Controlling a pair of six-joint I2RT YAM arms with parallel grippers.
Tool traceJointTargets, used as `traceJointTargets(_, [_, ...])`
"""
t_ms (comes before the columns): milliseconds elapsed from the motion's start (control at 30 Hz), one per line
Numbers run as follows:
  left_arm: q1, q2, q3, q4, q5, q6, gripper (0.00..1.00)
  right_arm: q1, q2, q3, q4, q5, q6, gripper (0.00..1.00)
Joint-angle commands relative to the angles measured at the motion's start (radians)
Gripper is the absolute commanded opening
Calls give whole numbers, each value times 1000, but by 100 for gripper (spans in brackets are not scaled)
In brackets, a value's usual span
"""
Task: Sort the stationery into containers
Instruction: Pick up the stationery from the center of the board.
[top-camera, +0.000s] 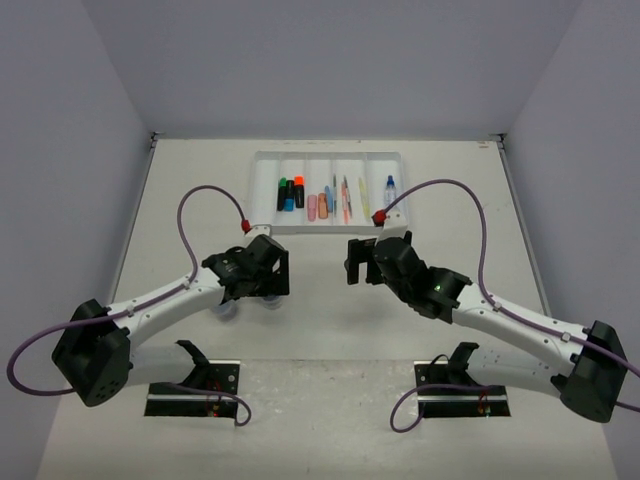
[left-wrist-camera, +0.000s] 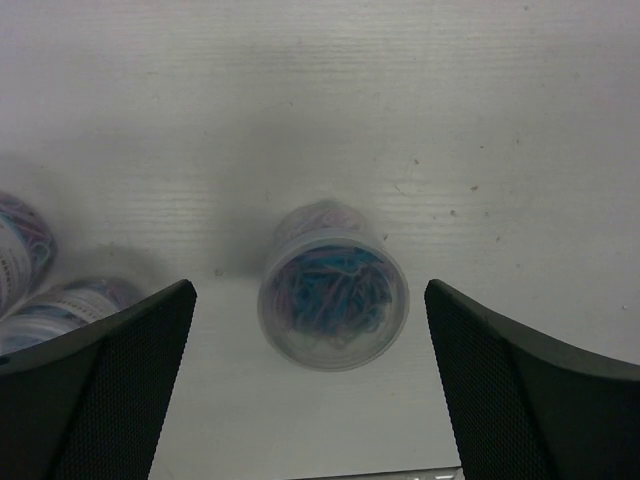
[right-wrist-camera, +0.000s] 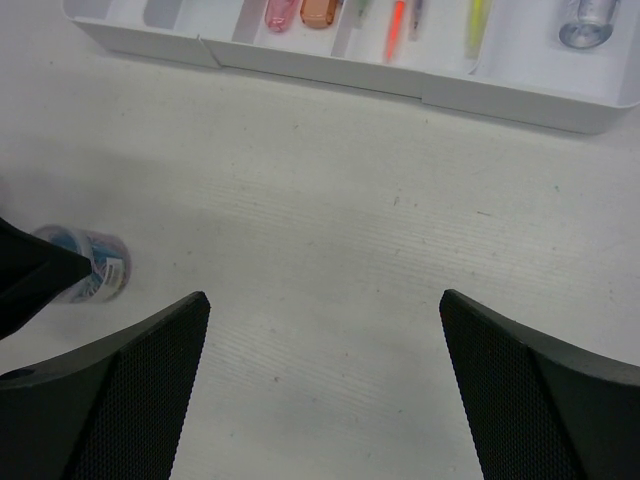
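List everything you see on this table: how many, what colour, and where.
tray: one, white, far middle of the table
highlighters: about five, green, orange, blue, pink, in the tray's left half
pens: at least three, orange, yellow-green, blue, in the tray right of centre
bottle: one, clear with blue cap, tray's right end
tubs: three, clear with blue contents, on the table under the left gripper
table: one, white
left gripper: one, black, open, either side of one tub
right gripper: one, black, open, over bare table
arms: two, white and black, near edge
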Motion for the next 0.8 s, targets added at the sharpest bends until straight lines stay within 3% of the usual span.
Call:
traceJointTargets(0, [-4,52,15,103,74,45,94,-3,25,-4,-1,31,16,99])
traceJointTargets(67, [-5,53,14,107,81,48,91,-3,34,-3,-1,31,15,99])
traceJointTargets(267, [-5,28,-21,97,90,63,63,-3,68,11,0,22,15,99])
traceJointTargets(567, [-5,27,-1,87,80,100,4,-3,72,11,3,17,13,99])
traceJointTargets(767, [2,78,224,59,-46,72,0,-6,66,7,9,26,19,99])
